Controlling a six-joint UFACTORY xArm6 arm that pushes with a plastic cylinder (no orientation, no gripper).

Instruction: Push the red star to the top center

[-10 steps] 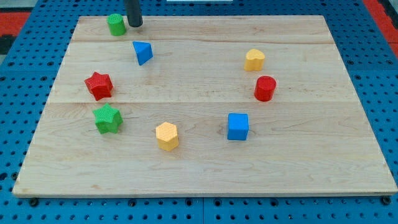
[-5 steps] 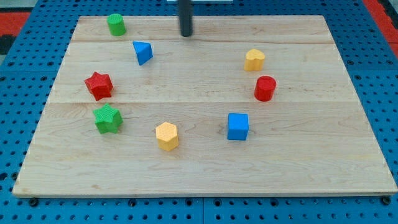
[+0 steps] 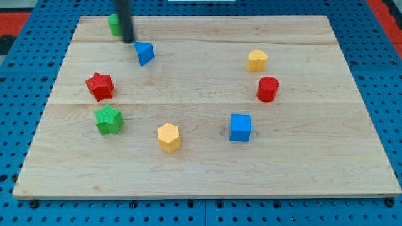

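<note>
Your tip (image 3: 128,40) sits near the worktop's (image 3: 201,169) top-left, between the partly hidden green block (image 3: 114,25) and the blue triangular block (image 3: 144,53), touching neither as far as can be told. No fingers on this rig, just the rod, so nothing is held. The red star (image 3: 99,86) lies at the view's left, just above the green star (image 3: 108,120). To drive it toward top center, you'd likely need to come around to its lower-left side.

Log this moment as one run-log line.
tip between green block and blue block | red star untouched, view's left | green star below it | push not begun
</note>
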